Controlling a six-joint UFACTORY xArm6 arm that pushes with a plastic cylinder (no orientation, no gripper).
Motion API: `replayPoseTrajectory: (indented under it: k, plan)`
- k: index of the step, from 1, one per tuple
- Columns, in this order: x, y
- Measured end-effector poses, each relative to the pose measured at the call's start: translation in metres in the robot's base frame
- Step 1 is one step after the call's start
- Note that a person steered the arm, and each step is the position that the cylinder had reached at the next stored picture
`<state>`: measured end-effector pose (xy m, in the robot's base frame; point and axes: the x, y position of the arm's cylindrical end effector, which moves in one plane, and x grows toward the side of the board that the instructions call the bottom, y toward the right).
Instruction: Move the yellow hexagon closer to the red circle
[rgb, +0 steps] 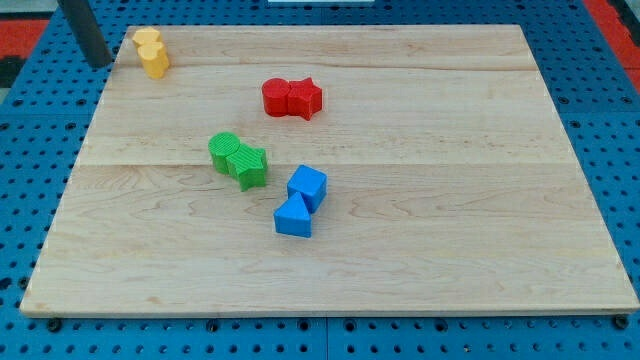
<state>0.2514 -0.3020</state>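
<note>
My tip (101, 64) sits just left of the yellow hexagon (153, 59); red circle (277, 97) lies well right and lower; no fingers here, just a rod; push rightward looks best.

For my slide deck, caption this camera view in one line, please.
Rod tip waits left of the yellow blocks at the board's top-left; red, green and blue pairs sit mid-board.
</note>
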Motion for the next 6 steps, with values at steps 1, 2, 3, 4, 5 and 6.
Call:
replayPoseTrajectory:
  k: [1,2,3,4,5,6]
  plan:
    - [-0.034,0.004]
    - [-0.037,0.045]
    - [-0.009,0.093]
    - [0.022,0.123]
    - [0.040,0.177]
    - [0.040,0.228]
